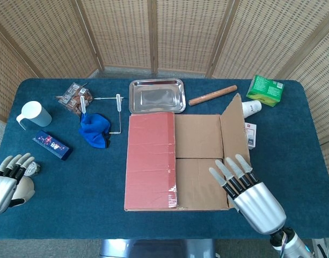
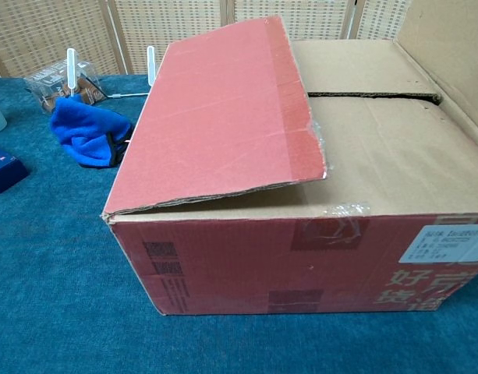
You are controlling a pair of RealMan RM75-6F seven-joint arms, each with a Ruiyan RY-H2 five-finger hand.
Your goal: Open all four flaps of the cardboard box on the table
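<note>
Meanwhile the right hand (image 1: 249, 189) hovers empty, fingers spread, at the cardboard box's (image 1: 177, 161) right flap (image 1: 233, 130); the left hand (image 1: 8, 180) hovers empty, fingers apart, above the worktop (image 1: 89, 188).

Bright, even light; seemingly sharp.

The right hand (image 1: 249, 189) reaches up from the lower right of the head view, fingers extended and apart; the left hand (image 1: 8, 180) sits at lower left, fingers loosely spread.
</note>
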